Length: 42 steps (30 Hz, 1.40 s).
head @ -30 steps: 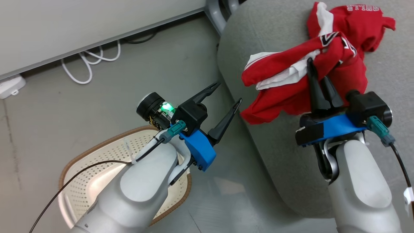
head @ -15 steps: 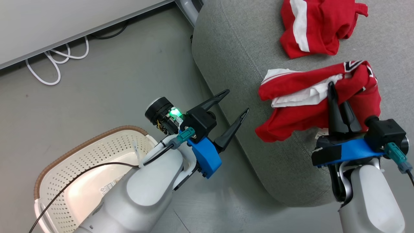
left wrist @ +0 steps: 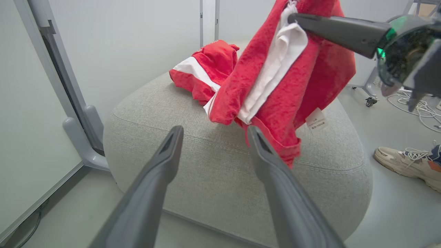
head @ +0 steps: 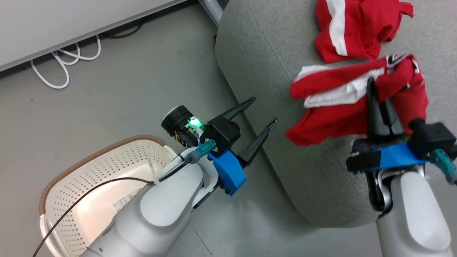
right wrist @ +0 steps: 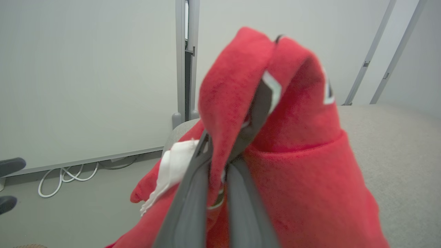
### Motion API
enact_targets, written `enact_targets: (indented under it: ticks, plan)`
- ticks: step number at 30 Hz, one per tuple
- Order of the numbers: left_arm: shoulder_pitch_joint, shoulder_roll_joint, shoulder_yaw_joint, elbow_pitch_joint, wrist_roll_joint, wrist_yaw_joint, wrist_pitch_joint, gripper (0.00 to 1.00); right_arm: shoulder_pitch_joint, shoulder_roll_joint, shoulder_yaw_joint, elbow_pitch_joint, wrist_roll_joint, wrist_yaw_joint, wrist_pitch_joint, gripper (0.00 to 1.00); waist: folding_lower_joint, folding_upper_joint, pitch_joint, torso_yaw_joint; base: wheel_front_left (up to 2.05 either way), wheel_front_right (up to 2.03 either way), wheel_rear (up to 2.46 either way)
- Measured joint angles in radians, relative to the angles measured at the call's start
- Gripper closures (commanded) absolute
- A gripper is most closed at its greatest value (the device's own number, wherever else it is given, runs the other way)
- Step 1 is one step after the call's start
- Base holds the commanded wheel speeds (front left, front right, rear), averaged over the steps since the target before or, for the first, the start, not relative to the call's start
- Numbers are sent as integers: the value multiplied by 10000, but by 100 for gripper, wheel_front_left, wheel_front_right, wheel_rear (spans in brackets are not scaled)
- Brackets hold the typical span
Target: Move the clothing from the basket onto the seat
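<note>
Grey seat (head: pixel 257 53), right gripper (head: pixel 378 91) clamping red garment (head: pixel 321 125) carried nearer lying garment (head: pixel 360 32), left gripper (head: pixel 264 109) still spread.

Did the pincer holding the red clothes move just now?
Yes. The right pincer, shut on the held clothing, has shifted farther in over the seat. It is now closer to the other red garment lying there.

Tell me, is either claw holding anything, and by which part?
The right claw pinches a red garment by a bunched fold; the left claw holds nothing.
</note>
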Motion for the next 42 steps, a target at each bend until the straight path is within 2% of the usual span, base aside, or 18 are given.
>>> enact_targets:
  ticks: [5,9,11,12,15,19,20,22,27,30,36,42]
  plan:
    - [-121,48,-15,-138,10,8,0,0,-926,-54,33,-253,-389,2,-2,100,0,0,274,111,0,0,0]
    - [-286,117,-42,-257,71,8,15,0,-1886,-453,-167,-531,-495,2,-2,100,0,0,623,266,0,0,0]
    - [-483,174,-48,-403,81,8,54,0,-2714,-930,-548,-660,-476,2,-2,100,1,0,974,415,0,0,0]
    - [-483,174,-48,-403,81,8,54,0,-2714,-930,-548,-660,-476,2,-2,100,1,0,974,415,0,0,0]
    - [-674,261,-73,-570,157,8,107,0,-3558,-1465,-1114,-809,-453,2,-4,100,1,0,1400,577,0,0,0]
    - [-964,443,-138,-832,257,10,249,0,-4567,-2293,-2121,-988,-385,2,-4,100,1,0,2041,838,0,0,0]
    - [-1111,525,-146,-989,314,31,313,0,-4952,-2685,-2585,-1016,-341,2,-4,100,1,0,2386,977,0,0,0]
    - [-1187,581,-140,-1064,343,35,360,0,-5109,-2886,-2761,-968,-311,2,-4,100,1,0,2559,1045,0,0,0]
    - [-1548,867,-107,-1419,433,96,504,0,-5860,-3866,-3390,-198,-213,2,-6,100,1,0,3438,1332,0,0,0]
    - [-1707,920,-98,-1622,497,128,560,0,-6012,-4238,-3684,527,-215,2,-4,100,1,0,3893,1497,0,0,0]
    - [-1838,1016,-107,-1881,512,203,587,0,-6029,-4477,-4146,1638,-387,2,-4,100,2,0,4452,1810,0,0,0]
    - [-1867,1110,-115,-1973,497,251,587,0,-5845,-4222,-4270,2504,-575,2,-4,100,1,0,4602,1849,0,0,0]
